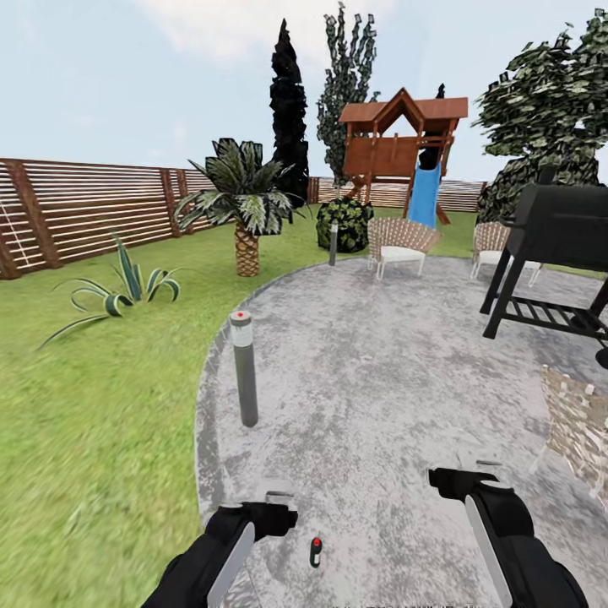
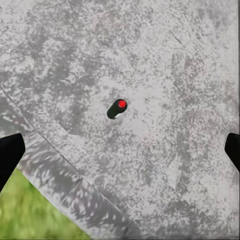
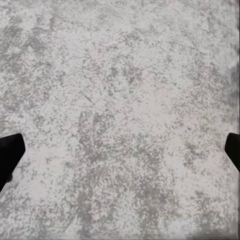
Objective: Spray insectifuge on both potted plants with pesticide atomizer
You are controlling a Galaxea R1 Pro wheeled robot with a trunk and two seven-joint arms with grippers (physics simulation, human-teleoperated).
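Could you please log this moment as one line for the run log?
stage: approach | pesticide atomizer: on patio, ungrasped | left gripper: open above it | right gripper: open, empty

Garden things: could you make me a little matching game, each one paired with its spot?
Things:
1. pesticide atomizer
2. bollard lamp
3. striped agave
4. black grill

Places:
A. on the lawn near the fence
B. on the paving between the two arms
C. at the patio's right side
D. upright at the patio's left edge

Pairs: 1-B, 2-D, 3-A, 4-C
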